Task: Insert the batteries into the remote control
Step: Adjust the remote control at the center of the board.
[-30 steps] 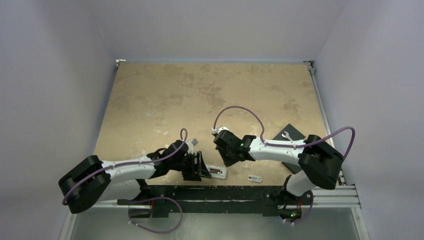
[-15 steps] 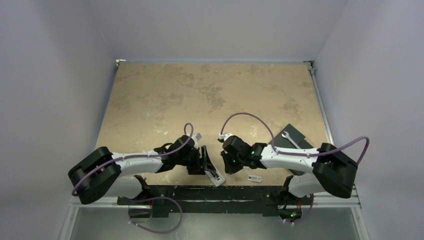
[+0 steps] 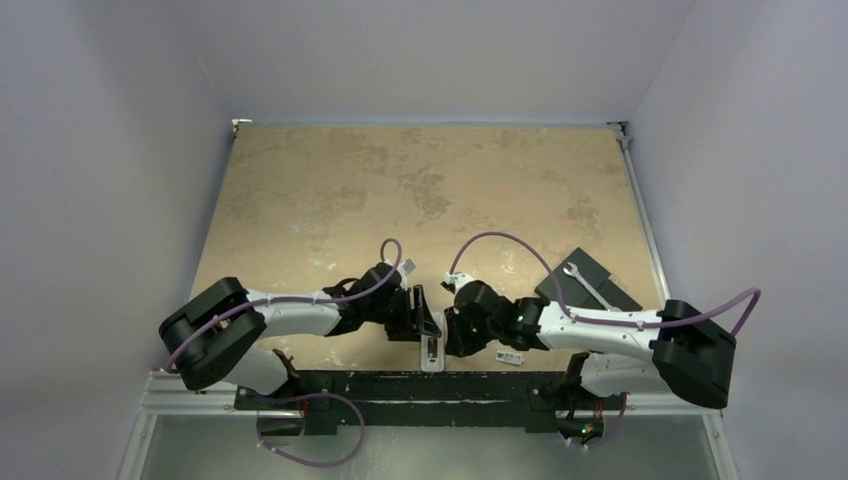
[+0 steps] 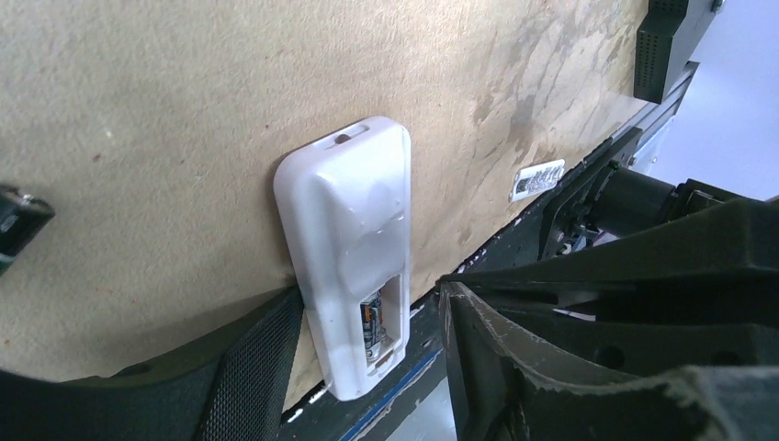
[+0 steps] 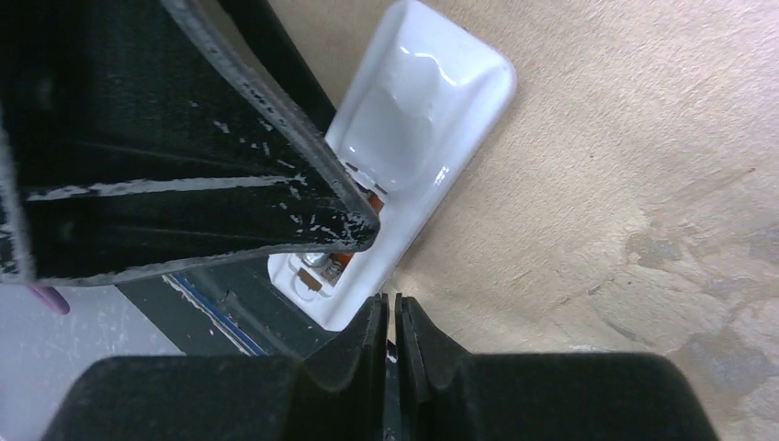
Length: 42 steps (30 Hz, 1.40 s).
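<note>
The remote control [image 3: 432,352] lies back up, lengthwise, its near end over the table's front edge. In the left wrist view the remote control [image 4: 354,220] has an uncovered compartment with one dark battery [image 4: 371,323] lying in it. My left gripper [image 4: 367,294] is open and straddles that end. Its left finger rests against the remote's side and its right finger stands apart. My right gripper [image 5: 392,299] is shut, its tips at the long edge of the remote control [image 5: 423,101] beside the battery [image 5: 329,260]. No other battery is clearly visible.
The small white cover piece [image 3: 511,356] lies right of the remote near the front edge. A dark plate [image 3: 600,285] with a wrench [image 3: 575,272] sits at the right. The black rail [image 3: 450,385] runs along the near edge. A dark rounded thing [image 4: 18,220] shows at the frame's left.
The remote has turned from crosswise to lengthwise, its end now over the front edge. My left gripper moved right with it. My right arm came nearer, up to the remote.
</note>
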Motion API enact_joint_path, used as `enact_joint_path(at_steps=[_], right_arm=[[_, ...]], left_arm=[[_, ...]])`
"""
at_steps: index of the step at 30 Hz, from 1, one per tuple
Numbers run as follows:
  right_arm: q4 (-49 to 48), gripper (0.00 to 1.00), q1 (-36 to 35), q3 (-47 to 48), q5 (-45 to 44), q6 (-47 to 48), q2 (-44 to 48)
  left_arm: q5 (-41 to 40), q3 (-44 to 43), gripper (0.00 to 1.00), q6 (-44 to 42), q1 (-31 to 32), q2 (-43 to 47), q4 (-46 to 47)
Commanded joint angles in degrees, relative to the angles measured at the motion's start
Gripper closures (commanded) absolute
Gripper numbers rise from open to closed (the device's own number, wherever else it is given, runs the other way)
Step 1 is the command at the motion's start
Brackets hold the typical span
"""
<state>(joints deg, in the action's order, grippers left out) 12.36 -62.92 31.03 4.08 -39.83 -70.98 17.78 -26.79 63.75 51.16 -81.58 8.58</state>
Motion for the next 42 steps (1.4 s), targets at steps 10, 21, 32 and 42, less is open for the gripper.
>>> enact_joint_path(at_steps=[10, 21, 32, 42], right_arm=[[6.53, 0.77, -0.19, -0.92, -6.72, -3.44, 10.67], [8.57, 0.77, -0.19, -1.31, -7.59, -3.73, 13.68], [8.65, 0.77, -0.19, -2.13, -7.68, -3.76, 14.8], [9.09, 0.77, -0.19, -2.37, -8.01, -3.85, 15.3]], left_arm=[[-10.5, -8.17, 0.44, -9.4, 0.82, -1.8, -22.1], [-16.48, -15.31, 0.44, -8.17, 7.64, -0.21, -32.83], [-21.75, -21.25, 0.45, -6.87, 12.39, -1.84, -37.97], [-22.63, -22.59, 0.45, -6.74, 14.03, -6.5, -36.94]])
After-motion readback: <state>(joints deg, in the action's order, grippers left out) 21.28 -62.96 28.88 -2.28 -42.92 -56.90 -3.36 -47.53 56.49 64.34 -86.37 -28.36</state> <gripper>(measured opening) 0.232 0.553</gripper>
